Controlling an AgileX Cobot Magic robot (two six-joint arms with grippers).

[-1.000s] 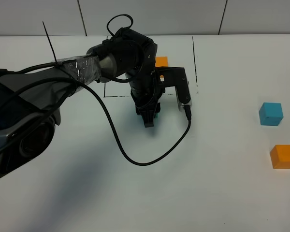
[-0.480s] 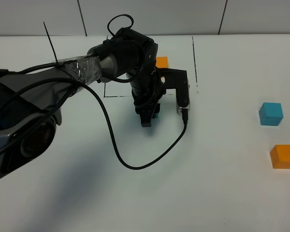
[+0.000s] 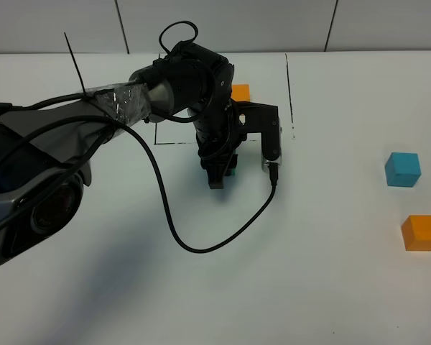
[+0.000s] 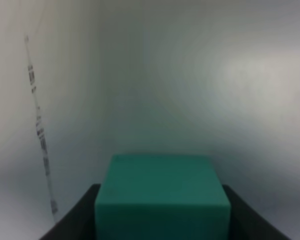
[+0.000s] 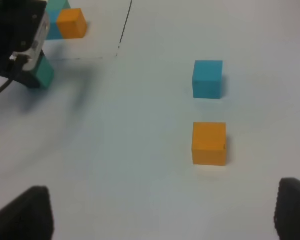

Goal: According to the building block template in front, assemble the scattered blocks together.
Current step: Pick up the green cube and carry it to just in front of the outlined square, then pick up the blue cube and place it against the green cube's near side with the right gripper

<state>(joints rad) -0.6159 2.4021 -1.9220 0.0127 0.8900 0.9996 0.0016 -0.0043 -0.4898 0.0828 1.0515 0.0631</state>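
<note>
My left gripper (image 3: pixel 220 176) is shut on the teal-green cube (image 3: pixel 230 171), low over the table just in front of the template's black frame (image 3: pixel 289 93). In the left wrist view the cube (image 4: pixel 162 195) sits between both fingers (image 4: pixel 75 222). Of the template only its orange cube (image 3: pixel 240 91) shows; the arm hides the rest. The loose sky-blue cube (image 3: pixel 403 169) and the loose orange cube (image 3: pixel 422 233) lie at the far right, apart from each other. In the right wrist view both cubes, blue (image 5: pixel 207 79) and orange (image 5: pixel 209 143), lie ahead of my open, empty right gripper (image 5: pixel 165 190).
The left arm (image 3: pixel 179 83) and its black cable (image 3: pixel 201 244) lie across the middle left of the white table (image 3: pixel 309 287). The frame's front line (image 3: pixel 172 143) runs under the arm. The held teal cube (image 5: pixel 40 72) and the template's cubes (image 5: pixel 71 23) show in the right wrist view.
My left gripper with the teal-green cube has crept slightly to the left, and the cable loop has drawn in. The loose blue and orange cubes have not moved.
</note>
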